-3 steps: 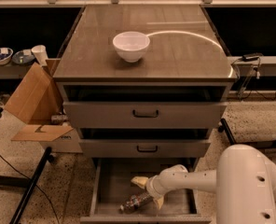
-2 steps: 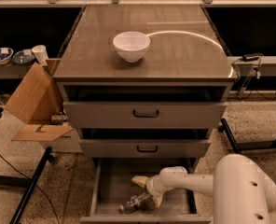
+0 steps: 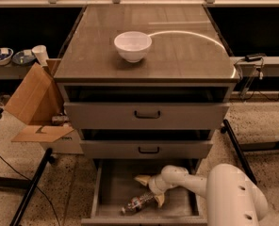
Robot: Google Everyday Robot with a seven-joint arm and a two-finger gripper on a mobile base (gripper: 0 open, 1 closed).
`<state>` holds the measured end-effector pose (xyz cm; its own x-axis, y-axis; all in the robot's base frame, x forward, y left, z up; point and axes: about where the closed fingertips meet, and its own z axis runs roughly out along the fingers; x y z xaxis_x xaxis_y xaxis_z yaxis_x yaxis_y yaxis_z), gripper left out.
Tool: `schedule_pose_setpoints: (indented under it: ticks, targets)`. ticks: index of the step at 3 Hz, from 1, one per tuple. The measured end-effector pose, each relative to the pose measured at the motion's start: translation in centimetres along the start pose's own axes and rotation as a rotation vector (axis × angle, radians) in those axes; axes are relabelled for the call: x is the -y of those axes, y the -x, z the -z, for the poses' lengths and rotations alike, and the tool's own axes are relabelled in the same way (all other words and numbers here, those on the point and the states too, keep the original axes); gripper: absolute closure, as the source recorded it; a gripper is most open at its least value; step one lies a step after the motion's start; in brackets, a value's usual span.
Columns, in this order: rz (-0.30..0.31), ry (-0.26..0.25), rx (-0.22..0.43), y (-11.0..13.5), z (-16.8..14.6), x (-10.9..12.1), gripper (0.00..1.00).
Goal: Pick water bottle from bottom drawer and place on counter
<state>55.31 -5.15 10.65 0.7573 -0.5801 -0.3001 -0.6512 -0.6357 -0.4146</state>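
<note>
The water bottle (image 3: 136,203) lies on its side on the floor of the open bottom drawer (image 3: 112,182), near the drawer's front. My gripper (image 3: 150,189) is down inside the drawer, just above and to the right of the bottle. Its two pale fingers are spread apart: one (image 3: 142,178) points left, the other (image 3: 159,200) is right beside the bottle's upper end. I cannot tell whether it touches the bottle. The counter (image 3: 177,51) is the glossy brown top of the cabinet.
A white bowl (image 3: 133,45) stands on the counter, left of centre. The two upper drawers (image 3: 147,115) are slightly pulled out. My white arm (image 3: 233,197) fills the lower right. An open cardboard box (image 3: 33,102) and a black stand leg (image 3: 28,192) are to the left.
My arm's white body has shifted a little to the left. The gripper stays in the drawer by the bottle, and the bottle has not moved.
</note>
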Motion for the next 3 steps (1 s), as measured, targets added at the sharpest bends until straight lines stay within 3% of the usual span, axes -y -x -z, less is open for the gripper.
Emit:
schedule_pose_setpoints:
  ticks: [1, 2, 3]
  targets:
    - [-0.001, 0.0, 0.0, 0.1, 0.4, 0.2, 0.18]
    - [-0.066, 0.029, 0.028, 0.0, 1.5, -0.3, 0.41]
    - [-0.121, 0.065, 0.012, -0.3, 4.6, -0.8, 0.64]
